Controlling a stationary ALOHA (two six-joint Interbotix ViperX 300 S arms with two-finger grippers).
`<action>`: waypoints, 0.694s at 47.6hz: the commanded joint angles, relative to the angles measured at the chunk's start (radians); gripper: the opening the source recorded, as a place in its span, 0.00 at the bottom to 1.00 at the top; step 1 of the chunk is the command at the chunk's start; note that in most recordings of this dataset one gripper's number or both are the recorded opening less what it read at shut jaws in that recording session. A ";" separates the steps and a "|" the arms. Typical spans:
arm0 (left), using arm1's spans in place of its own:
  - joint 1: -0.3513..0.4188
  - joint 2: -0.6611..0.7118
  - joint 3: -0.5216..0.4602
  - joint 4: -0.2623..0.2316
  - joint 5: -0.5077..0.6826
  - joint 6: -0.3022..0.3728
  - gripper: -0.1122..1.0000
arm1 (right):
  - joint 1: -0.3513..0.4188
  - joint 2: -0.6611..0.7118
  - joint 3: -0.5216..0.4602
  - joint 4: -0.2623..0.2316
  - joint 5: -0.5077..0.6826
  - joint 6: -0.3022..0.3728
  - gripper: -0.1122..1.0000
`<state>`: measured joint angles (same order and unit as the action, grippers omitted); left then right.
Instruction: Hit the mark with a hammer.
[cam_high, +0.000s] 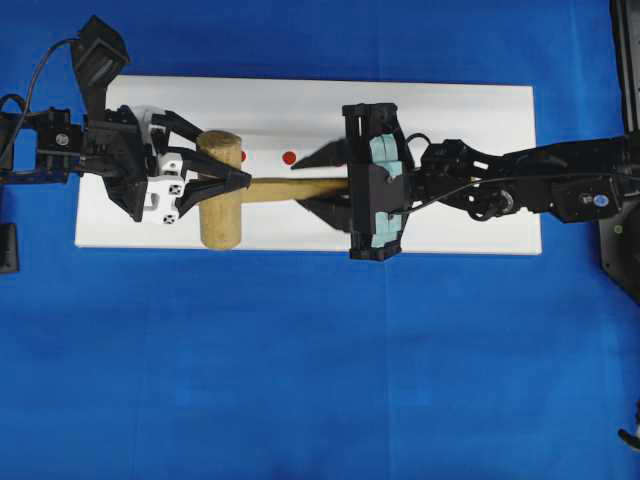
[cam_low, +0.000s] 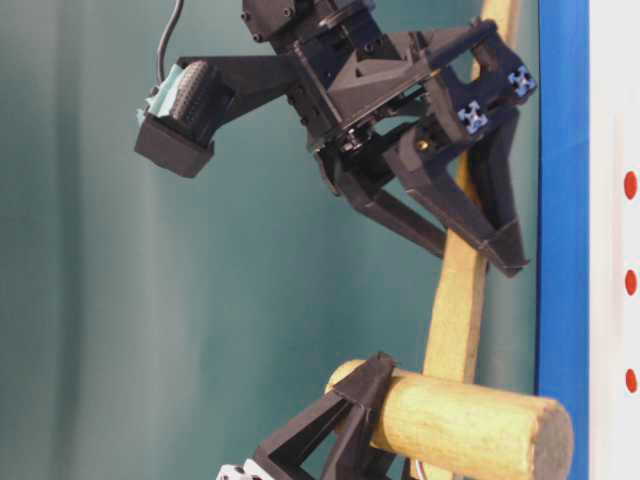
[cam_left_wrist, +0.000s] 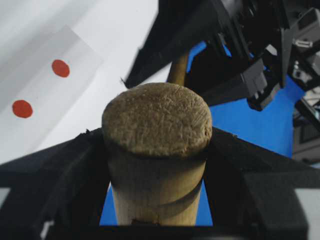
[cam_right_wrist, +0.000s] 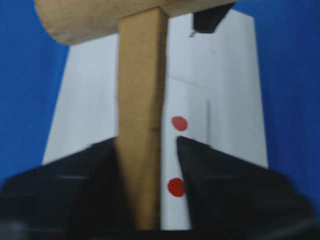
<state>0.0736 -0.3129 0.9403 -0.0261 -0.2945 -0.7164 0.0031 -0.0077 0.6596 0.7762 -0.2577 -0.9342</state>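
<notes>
Hammer: head clamped by left gripper
Handle: bracketed by right gripper, closure unclear
Mark: not yet struck

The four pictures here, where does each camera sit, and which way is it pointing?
Overhead: above the table, looking straight down on the white block, hammer, left gripper and right gripper.
Table-level: low at the table's edge, looking along it; the right gripper is on the handle.
Left wrist: on the left arm, looking past its fingers clamping the hammer head.
Right wrist: on the right arm, looking along the handle.
Shared: all four show the hammer and red dots.
</notes>
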 joint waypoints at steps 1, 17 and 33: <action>-0.002 -0.021 -0.028 0.000 -0.011 -0.002 0.53 | -0.003 -0.012 -0.023 -0.005 -0.011 -0.005 0.25; 0.041 -0.014 -0.037 0.006 0.098 0.029 0.53 | -0.003 -0.012 -0.021 -0.005 0.002 -0.011 0.17; 0.086 -0.017 -0.037 0.006 0.166 0.048 0.53 | -0.003 -0.014 -0.021 -0.003 0.012 -0.011 0.17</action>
<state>0.1273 -0.3160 0.9097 -0.0199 -0.1565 -0.6642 -0.0077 -0.0046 0.6596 0.7747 -0.2500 -0.9480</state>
